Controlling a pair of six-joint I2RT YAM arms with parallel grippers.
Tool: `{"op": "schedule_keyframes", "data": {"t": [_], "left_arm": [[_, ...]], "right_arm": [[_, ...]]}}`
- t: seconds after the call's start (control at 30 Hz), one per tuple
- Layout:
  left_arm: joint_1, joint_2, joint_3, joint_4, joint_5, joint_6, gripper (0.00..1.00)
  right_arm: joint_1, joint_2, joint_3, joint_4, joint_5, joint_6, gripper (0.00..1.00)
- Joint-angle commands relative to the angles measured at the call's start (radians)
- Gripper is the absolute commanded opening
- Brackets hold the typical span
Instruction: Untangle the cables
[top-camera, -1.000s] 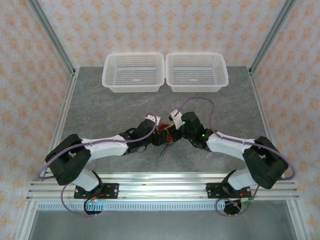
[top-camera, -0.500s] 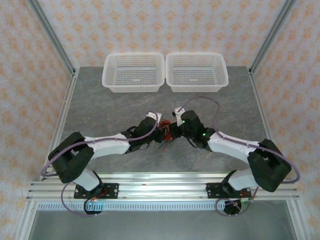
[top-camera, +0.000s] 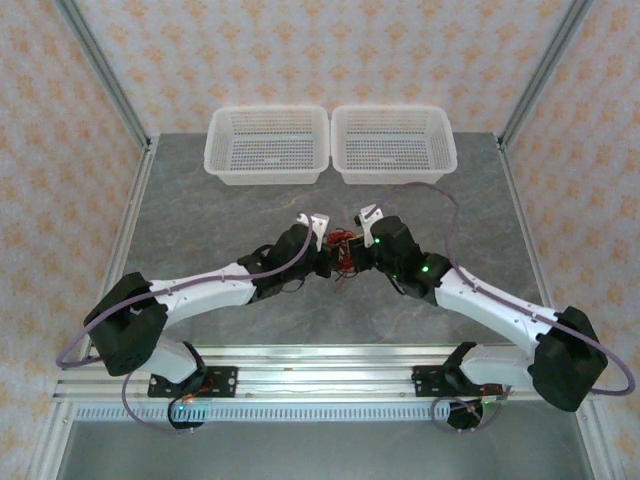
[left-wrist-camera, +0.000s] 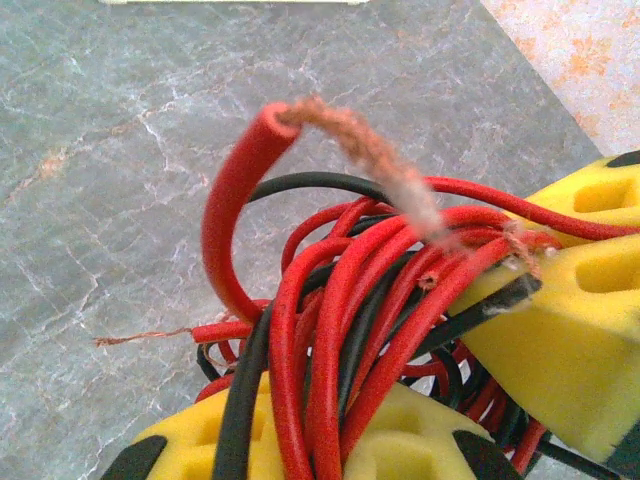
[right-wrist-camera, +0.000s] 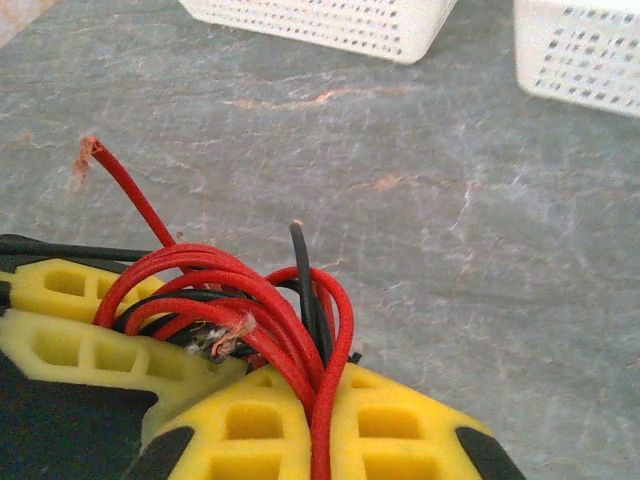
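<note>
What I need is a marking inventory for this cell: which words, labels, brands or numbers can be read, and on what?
No text can be read anywhere.
On the white baskets: no lettering.
On the red and black cables: no print seen on the insulation.
On the yellow gripper fingers: nothing, plain.
On the wallpaper: repeating ornament, no letters.

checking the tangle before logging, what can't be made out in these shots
- Top view: the cables are too small and bunched to count strands.
- Left wrist view: lower loops run behind the left pincer and off the bottom edge.
- Right wrist view: strands vanish inside the right pincer, so their ends can't be traced.
</note>
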Motion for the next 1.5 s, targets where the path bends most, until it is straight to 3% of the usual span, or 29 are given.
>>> {"op": "schedule_keyframes", "data": {"t": [0.0, 0.03, 0.23, 0.33, 0.47, 0.67, 1.07, 1.33, 1.47], "left_arm": [[0.018, 0.0, 0.006, -0.211, -0.135, 0.003, 0.0], [0.019, -0.004, 0.008, -0.214, -0.137, -0.007, 0.0], [0.019, -0.003, 0.02, -0.161, -0.11, -0.128, 0.0], [0.02, 0.015, 0.029, -0.118, -0.089, -0.227, 0.0], [0.019, 0.043, 0.066, -0.104, -0.077, -0.315, 0.0], [0.019, 0.051, 0.09, -0.098, -0.079, -0.374, 0.0], [0.019, -0.015, 0.014, -0.034, -0.064, -0.418, 0.0], [0.018, -0.059, -0.036, 0.054, -0.047, -0.431, 0.0], [0.021, -0.082, -0.069, 0.096, -0.053, -0.44, 0.0]], "right_arm": [[-0.027, -0.006, 0.043, -0.079, 0.314, -0.033, 0.01], [-0.027, -0.005, 0.054, -0.082, 0.324, -0.015, 0.05], [-0.028, 0.014, 0.136, -0.134, 0.199, 0.215, 0.57], [-0.029, -0.009, 0.128, -0.132, 0.108, 0.398, 0.68], [-0.028, -0.051, 0.043, -0.056, -0.009, 0.598, 0.7], [-0.023, -0.049, -0.069, 0.042, -0.02, 0.743, 0.68], [-0.015, 0.099, -0.079, 0.132, -0.01, 0.773, 0.63], [-0.004, 0.188, -0.087, 0.21, -0.069, 0.752, 0.59], [-0.003, 0.169, -0.116, 0.306, -0.156, 0.705, 0.61]]}}
